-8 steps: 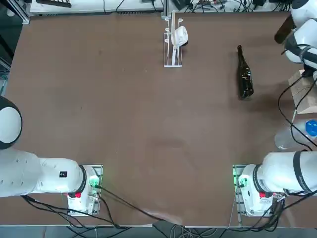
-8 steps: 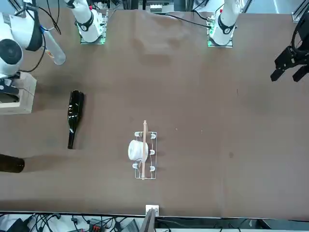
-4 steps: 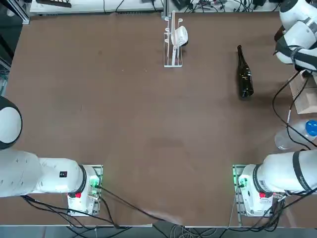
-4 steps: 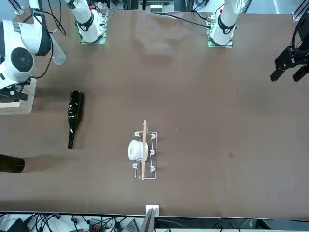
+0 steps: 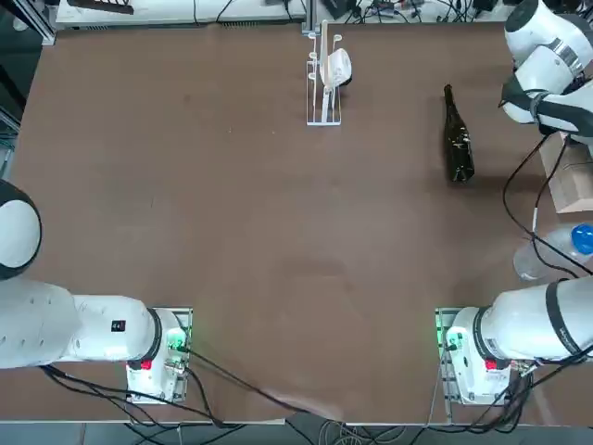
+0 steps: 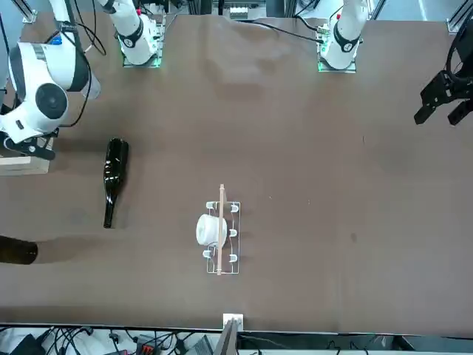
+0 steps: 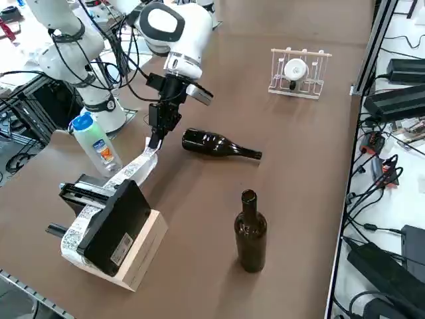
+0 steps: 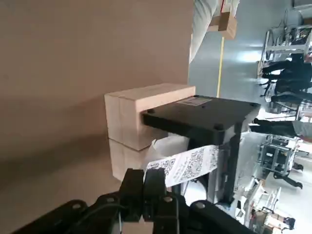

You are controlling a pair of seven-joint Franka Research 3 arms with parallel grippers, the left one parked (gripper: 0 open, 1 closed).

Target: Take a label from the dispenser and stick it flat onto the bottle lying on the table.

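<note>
Brown and mostly bare, the tabletop [image 5: 241, 222] carried your task's things along its right edge, as you could see from overhead. Your right gripper [image 7: 155, 138] hung well above the tabletop between the dispenser [image 7: 109, 222] and the bottle [image 7: 218, 145], its fingers [image 8: 146, 187] pressed together on the end of the label [image 8: 183, 165], a white strip printed with dark code marks. From the right side view you saw that strip run in a shallow curve from the gripper back down to the black dispenser on its pale wooden block [image 7: 143, 249]. The bottle, dark glass with a long neck, lay on its side just beyond the gripper, apart from it, its neck pointing to one side of the wire rack [image 7: 297, 73] at the far edge. A second dark bottle [image 7: 250, 232] stood upright nearer the table's corner, and a clear plastic bottle with a blue cap [image 7: 95, 143] stood by your arm's base. No label was on the lying bottle where you could see it.
</note>
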